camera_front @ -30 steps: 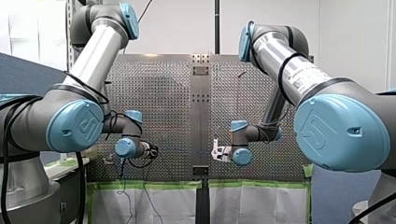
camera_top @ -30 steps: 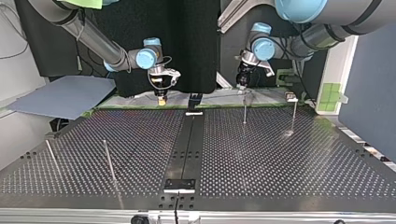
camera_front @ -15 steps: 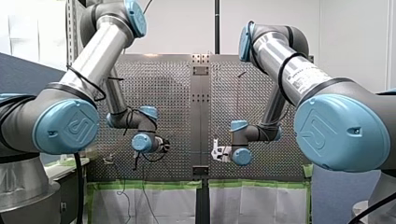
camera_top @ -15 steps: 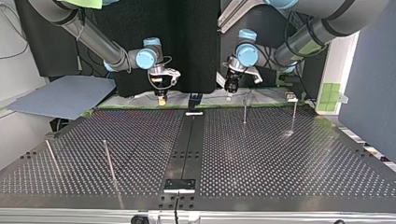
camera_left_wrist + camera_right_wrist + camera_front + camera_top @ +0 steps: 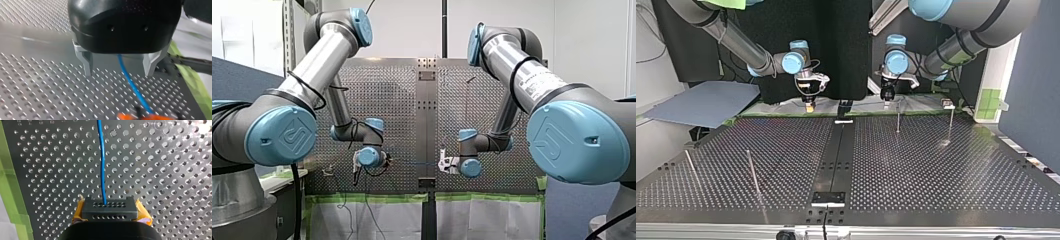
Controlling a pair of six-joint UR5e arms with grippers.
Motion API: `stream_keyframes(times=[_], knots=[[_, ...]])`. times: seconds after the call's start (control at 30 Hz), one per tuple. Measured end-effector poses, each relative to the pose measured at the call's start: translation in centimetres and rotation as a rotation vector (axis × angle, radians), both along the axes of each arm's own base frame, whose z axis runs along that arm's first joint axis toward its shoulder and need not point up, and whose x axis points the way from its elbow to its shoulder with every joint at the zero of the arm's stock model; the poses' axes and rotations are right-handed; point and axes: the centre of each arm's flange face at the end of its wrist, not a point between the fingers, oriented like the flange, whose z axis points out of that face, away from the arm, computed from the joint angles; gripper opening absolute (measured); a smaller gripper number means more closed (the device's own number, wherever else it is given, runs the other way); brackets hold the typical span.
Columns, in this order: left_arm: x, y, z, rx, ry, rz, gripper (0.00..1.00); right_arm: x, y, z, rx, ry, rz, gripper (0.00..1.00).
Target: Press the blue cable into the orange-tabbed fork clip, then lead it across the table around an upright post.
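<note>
- My right gripper point(image 5: 107, 206) is pinching a dark holed block between its yellow pads point(image 5: 79, 210), with the blue cable coming out of the block. The cable runs straight out ahead of it over the perforated worktop point(image 5: 162, 170).
- My left gripper point(image 5: 118, 73) is spread, its metal fingers point(image 5: 87, 63) standing either side of the cable without touching it (so it grips nothing, by my reading).
- In the front view the cable is a thin blue line strung between the two grippers, close to the worktop's edge.
- Ahead of my left gripper the cable leads to an orange shape point(image 5: 145, 116). It is too blurred to say whether that is the fork clip's tab or the other gripper's pads.
- I judge the task to be at an early stage. I cannot see the cable seated in any fork clip, and the upright posts point(image 5: 898, 119) in the top view all stand bare. Both the pressing and the routing look left to do.
- The surface is a metal sheet of holes with a dark centre strip point(image 5: 836, 155), green tape point(image 5: 10, 195) along the edge and white sheeting point(image 5: 377, 220) hanging below.
- Around the rig there is a grey board point(image 5: 706, 102) at the top view's left, a blue partition point(image 5: 1031, 100) at its right and a black drape point(image 5: 846, 50) behind the arms.
</note>
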Motion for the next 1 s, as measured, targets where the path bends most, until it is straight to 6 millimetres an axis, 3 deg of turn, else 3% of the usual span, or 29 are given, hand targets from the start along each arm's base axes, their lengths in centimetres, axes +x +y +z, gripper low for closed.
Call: stream_keyframes(times=[0.47,0.73,1.0], knots=[[2.1,0.4,0.0,0.011,-0.03,0.079,1.0,0.1,0.1,0.0,0.003,0.003,0.002,0.0],[2.5,0.1,-2.1,0.015,-0.001,0.064,1.0,0.1,0.1,0.0,0.003,0.003,0.002,0.0],[4.2,-0.4,-1.4,-0.002,-0.015,0.064,1.0,0.0,0.1,0.0,0.004,0.003,0.001,0.0]])
